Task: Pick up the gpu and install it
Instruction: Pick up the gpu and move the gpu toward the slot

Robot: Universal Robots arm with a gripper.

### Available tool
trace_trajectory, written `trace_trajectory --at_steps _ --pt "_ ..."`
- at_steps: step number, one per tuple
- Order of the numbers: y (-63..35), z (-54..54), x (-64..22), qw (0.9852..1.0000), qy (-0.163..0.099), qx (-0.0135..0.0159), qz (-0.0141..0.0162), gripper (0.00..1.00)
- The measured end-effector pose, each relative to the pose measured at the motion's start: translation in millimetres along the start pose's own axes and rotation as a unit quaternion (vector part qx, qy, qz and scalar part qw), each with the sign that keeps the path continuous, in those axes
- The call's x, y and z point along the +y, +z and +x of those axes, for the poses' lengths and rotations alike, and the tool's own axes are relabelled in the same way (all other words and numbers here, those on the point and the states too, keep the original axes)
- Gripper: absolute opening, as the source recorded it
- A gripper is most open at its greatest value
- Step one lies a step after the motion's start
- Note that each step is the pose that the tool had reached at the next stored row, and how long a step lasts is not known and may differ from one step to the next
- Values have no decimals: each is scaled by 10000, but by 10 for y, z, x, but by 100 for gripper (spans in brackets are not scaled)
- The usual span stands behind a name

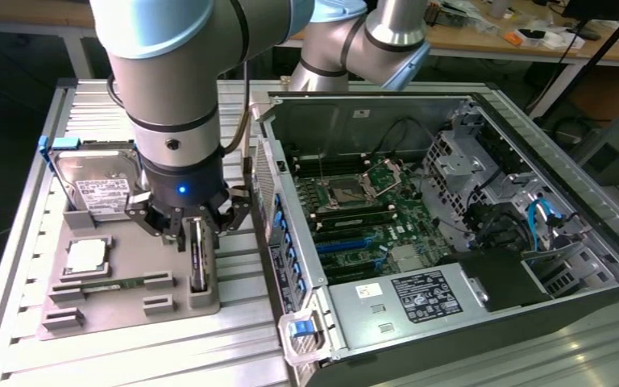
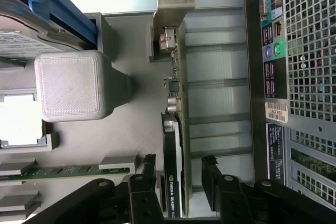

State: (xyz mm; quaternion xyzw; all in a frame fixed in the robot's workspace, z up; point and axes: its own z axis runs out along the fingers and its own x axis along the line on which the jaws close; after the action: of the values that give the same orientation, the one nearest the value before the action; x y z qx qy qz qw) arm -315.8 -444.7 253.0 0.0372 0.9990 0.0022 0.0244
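Evidently the pick-up step is in hand. The gpu (image 2: 176,103) – a thin, flat, dark circuit card with a silvery metal bracket (image 2: 173,3) at one end – stands on its long edge in a slot of the flat grey plastic holder tray (image 2: 136,129), not yet lifted. The black two-fingered gripper (image 2: 179,159) straddles it near the end away from the bracket: the fingers (image 2: 149,166) are spread, one to each side, with a sliver of gap showing between each pad and the card, so nothing is pinched.

In the exterior view the gripper (image 1: 196,234) hangs straight down over the card (image 1: 197,262), which sits at the tray's edge nearest the open grey metal computer case (image 1: 374,101). A silver hard drive with a white label (image 1: 100,189) and a narrow green memory stick (image 2: 68,171) share the tray.

By my reading, a sound grasp calls for closing squarely on the card's flat faces – evenly, so it does not tip in its slot – and a straight lift clear of the tray.
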Motion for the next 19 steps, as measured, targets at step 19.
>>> trace_trajectory --at_steps 19 --pt "57 3 5 10000 2 0 0 48"
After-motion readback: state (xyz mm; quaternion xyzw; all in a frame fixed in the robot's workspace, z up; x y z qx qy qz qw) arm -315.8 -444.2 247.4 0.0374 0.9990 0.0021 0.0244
